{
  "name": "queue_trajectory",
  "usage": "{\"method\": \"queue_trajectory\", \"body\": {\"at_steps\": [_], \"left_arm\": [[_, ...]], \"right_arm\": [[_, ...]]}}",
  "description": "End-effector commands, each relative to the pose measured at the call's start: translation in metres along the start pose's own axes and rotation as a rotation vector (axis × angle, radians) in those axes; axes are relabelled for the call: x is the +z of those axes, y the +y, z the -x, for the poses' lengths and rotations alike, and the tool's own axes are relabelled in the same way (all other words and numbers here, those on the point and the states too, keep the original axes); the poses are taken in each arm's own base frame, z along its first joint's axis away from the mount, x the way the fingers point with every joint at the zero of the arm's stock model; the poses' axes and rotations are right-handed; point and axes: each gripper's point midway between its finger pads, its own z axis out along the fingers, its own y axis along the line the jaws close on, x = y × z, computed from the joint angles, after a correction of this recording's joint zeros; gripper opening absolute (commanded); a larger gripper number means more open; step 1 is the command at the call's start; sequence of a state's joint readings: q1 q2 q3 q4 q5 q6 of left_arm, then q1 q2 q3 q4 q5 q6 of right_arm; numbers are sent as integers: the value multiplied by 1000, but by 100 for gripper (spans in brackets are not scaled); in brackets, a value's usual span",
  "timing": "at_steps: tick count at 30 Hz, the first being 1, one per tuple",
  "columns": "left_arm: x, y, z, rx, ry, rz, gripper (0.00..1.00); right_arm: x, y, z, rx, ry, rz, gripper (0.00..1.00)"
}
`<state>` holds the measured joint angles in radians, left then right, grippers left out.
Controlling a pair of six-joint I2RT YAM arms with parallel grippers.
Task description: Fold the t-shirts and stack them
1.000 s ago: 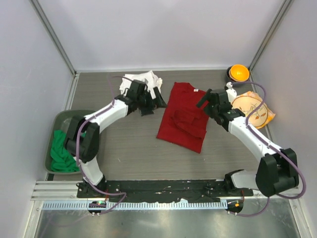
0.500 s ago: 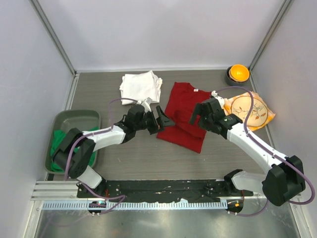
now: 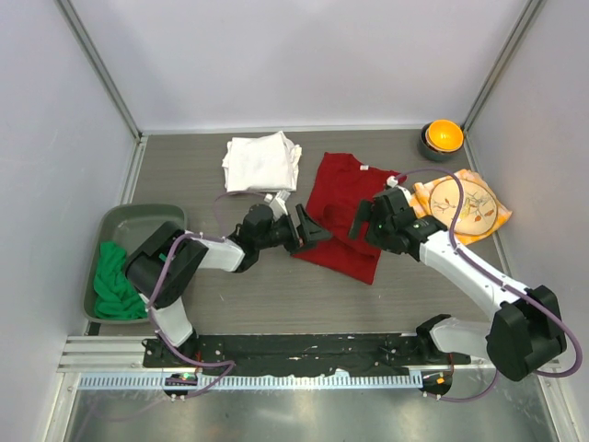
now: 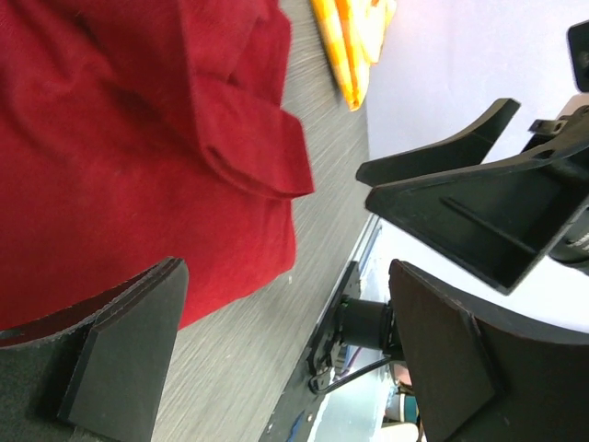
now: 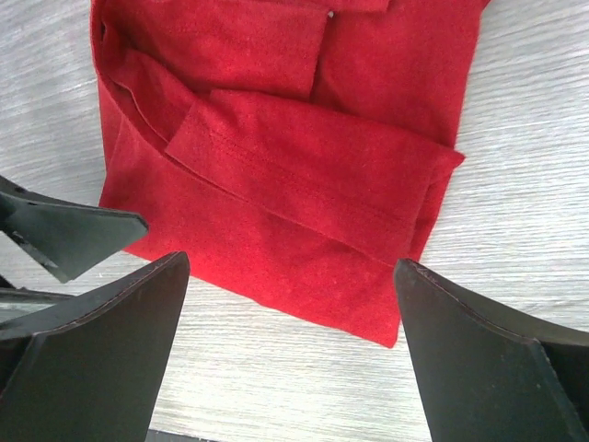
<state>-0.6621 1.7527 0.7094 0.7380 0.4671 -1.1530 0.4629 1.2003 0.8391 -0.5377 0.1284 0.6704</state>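
Robotics lab test cell, plain white panel walls (image 3: 304, 55) across the upper frame, metal corner posts (image 3: 101, 69) at left and right, grey wood-grain tabletop (image 3: 248, 295), white robot arms (image 3: 469, 267) bolted by an aluminium rail (image 3: 101, 354) along the bottom edge

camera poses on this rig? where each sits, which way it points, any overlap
Top external: above and behind the bases, looking down on the table; both arms whole, left gripper and right gripper at the red t-shirt.
Left wrist: on the left arm, looking low across the table at the shirt's edge; own fingers frame the bottom.
Right wrist: on the right arm, looking down on the shirt's folds; own fingers in the bottom corners.
Shared: both wrist views show the shirt and the other gripper's finger.
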Motion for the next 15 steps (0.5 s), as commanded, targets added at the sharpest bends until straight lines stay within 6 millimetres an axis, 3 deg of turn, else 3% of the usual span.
{"method": "queue_trajectory", "body": {"at_steps": [1,8,15], "left_arm": [[-4,5,-8,17,-9,-35,95],[-6,34,-23,-2,1,2,94],[-10,47,-31,-27,-2,7,94]], "right_arm": [[7,19,-8,34,46,84,100],[10,32,-29,100,131,169,100],[19,42,-47,176,179,228,100]]}}
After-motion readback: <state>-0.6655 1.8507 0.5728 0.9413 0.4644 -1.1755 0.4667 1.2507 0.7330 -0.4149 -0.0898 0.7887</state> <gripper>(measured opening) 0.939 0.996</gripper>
